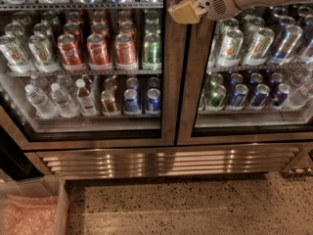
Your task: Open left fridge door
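The fridge (166,161) fills the camera view, with two glass doors above a louvred steel grille. The left fridge door (169,102) has a wide brushed-steel frame, and red cola cans (100,49) and water bottles (49,100) show through its glass. My gripper (184,11), tan at the tip on a white arm reaching in from the upper right, is at the top centre. It is in front of the steel strip where the two doors meet, at the left door's right edge. The door looks closed.
The right glass door (254,58) shows green-white and blue cans. A clear plastic bin (29,209) with pink wrap stands at the lower left on the speckled floor (195,209). A dark gap (10,153) lies left of the fridge.
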You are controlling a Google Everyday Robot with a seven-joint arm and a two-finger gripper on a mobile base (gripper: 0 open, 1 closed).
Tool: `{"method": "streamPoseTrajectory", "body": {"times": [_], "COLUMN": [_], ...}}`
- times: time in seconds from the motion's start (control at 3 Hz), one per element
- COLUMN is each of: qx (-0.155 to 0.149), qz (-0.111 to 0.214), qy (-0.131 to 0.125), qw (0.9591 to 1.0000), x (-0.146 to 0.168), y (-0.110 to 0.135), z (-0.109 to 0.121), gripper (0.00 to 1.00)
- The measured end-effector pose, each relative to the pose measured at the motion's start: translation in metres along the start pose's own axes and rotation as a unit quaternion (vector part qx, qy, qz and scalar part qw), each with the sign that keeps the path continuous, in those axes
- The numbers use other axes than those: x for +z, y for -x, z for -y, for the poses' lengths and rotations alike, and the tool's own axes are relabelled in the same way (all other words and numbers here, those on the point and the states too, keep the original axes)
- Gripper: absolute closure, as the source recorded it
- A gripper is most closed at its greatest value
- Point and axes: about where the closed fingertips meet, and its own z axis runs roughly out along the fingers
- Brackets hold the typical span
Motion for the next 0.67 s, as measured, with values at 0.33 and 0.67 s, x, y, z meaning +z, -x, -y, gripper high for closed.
{"method": "streamPoseTrajectory", "body": {"times": [0.33,0.67], "qx": [-0.002,-0.002], "qz": [0.005,0.005], "qy": [0.000,0.000], "qw": [1.0000,1.0000], "x": [-0.0004,-0.0004], "y": [0.0011,0.0012], "z": [-0.0001,-0.0002], "gripper": [1.00,1.00]}}
